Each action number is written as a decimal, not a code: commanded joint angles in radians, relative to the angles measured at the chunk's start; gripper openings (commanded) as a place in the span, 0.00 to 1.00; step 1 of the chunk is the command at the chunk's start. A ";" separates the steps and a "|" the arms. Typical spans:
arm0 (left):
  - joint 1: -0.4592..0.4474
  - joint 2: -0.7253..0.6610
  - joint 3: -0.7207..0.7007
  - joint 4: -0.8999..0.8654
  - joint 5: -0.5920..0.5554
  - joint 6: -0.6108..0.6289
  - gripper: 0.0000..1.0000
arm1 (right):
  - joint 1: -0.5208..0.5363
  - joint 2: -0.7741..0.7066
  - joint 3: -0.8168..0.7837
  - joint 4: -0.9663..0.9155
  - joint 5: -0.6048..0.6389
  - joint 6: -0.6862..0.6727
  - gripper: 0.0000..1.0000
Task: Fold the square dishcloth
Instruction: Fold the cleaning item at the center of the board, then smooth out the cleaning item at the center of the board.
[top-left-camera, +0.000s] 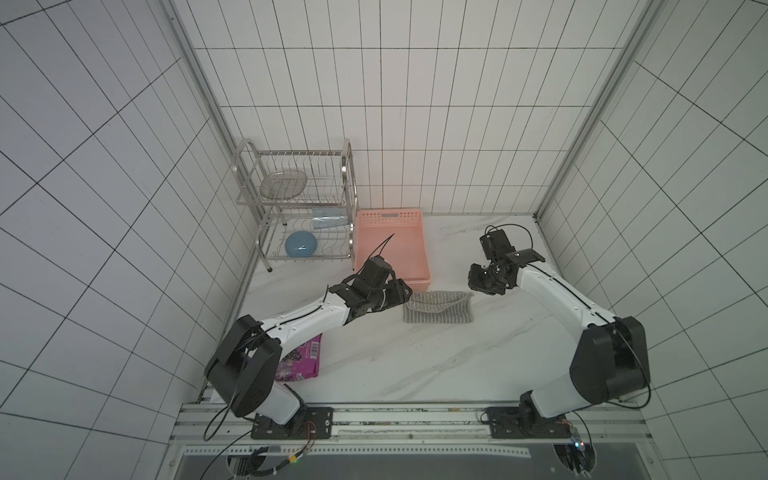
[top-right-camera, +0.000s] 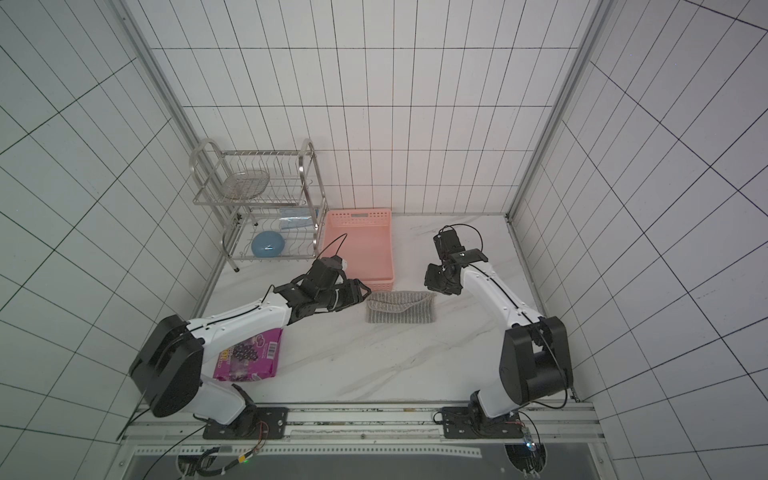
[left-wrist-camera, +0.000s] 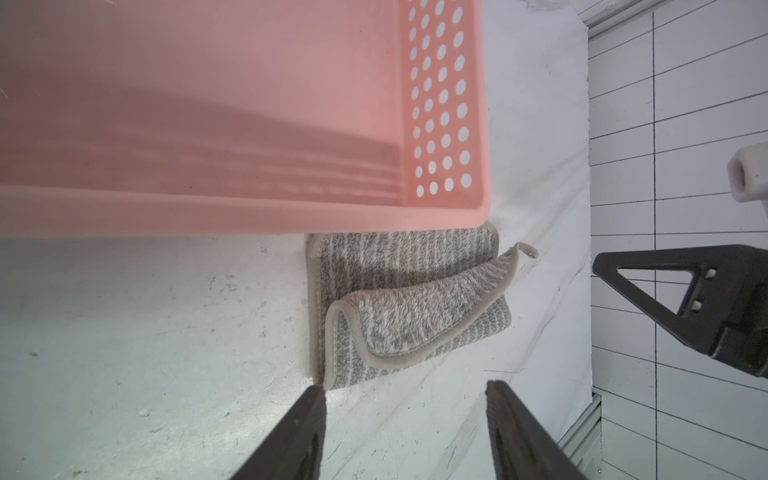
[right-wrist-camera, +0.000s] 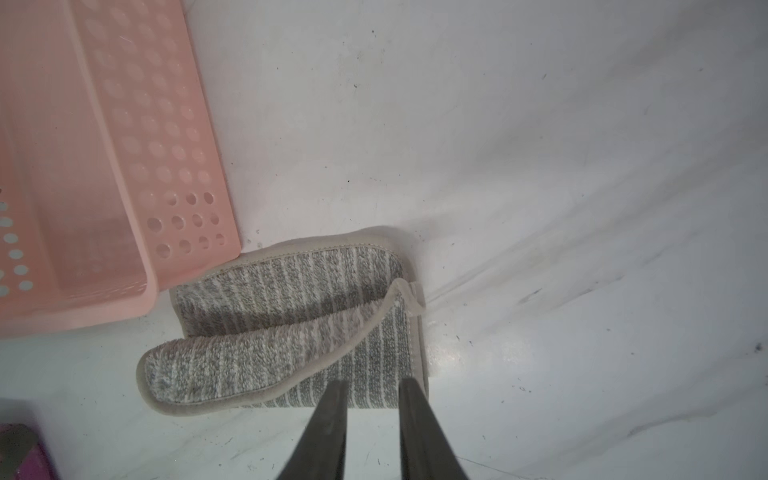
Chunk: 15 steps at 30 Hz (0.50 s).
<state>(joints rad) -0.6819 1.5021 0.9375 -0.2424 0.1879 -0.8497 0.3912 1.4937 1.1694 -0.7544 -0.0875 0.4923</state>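
We judged one fold made: the square dishcloth (top-left-camera: 438, 311) lay doubled, askew, on the worktop (top-left-camera: 415, 365) at the basket's (top-left-camera: 419, 286) 5 o'clock. The left gripper's (left-wrist-camera: 406, 386) fingers stood spread, the right gripper's (right-wrist-camera: 372, 381) narrowly apart, both empty.

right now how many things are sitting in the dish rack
3 in the rack: a metal mesh dish on the top shelf, and a blue bowl and a bluish plastic packet on the bottom shelf. Something small could be hidden behind the bars.
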 joint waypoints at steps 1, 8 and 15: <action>-0.025 -0.023 -0.046 0.049 0.015 0.095 0.56 | 0.063 -0.040 -0.077 -0.024 0.028 0.049 0.20; -0.137 -0.025 -0.144 0.230 -0.069 0.215 0.46 | 0.180 -0.105 -0.233 0.101 0.017 0.134 0.19; -0.142 0.087 -0.155 0.374 -0.055 0.196 0.38 | 0.203 -0.027 -0.229 0.159 0.008 0.140 0.19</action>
<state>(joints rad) -0.8272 1.5539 0.7834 0.0261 0.1463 -0.6724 0.5816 1.4254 0.9241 -0.6437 -0.0818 0.6128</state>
